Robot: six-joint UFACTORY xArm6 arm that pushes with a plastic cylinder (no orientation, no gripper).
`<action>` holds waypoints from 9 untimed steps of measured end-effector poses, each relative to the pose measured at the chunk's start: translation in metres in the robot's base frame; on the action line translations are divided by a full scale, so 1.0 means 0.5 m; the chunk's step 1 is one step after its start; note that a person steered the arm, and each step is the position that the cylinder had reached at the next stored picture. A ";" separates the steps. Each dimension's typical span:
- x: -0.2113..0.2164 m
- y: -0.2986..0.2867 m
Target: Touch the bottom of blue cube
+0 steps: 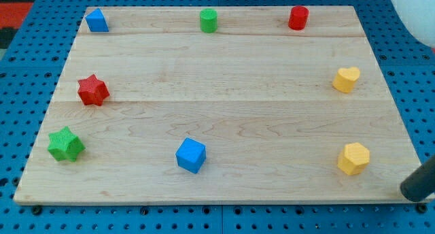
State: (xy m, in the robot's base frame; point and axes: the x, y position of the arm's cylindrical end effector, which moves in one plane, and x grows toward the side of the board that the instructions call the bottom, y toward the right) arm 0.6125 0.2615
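Note:
The blue cube (190, 155) lies on the wooden board (224, 91) near the view's bottom, a little left of centre. My tip (412, 191) shows as a dark rod end at the view's bottom right corner, just inside the board's right edge. It is far to the right of the blue cube and touches no block. The nearest block to the tip is a yellow hexagonal block (354, 158).
A blue wedge-like block (97, 20), a green cylinder (209, 20) and a red cylinder (298, 18) stand along the top edge. A red star (92, 90) and a green star (66, 144) lie at the left. A yellow heart (346, 79) lies at the right.

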 end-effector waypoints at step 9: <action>-0.067 -0.536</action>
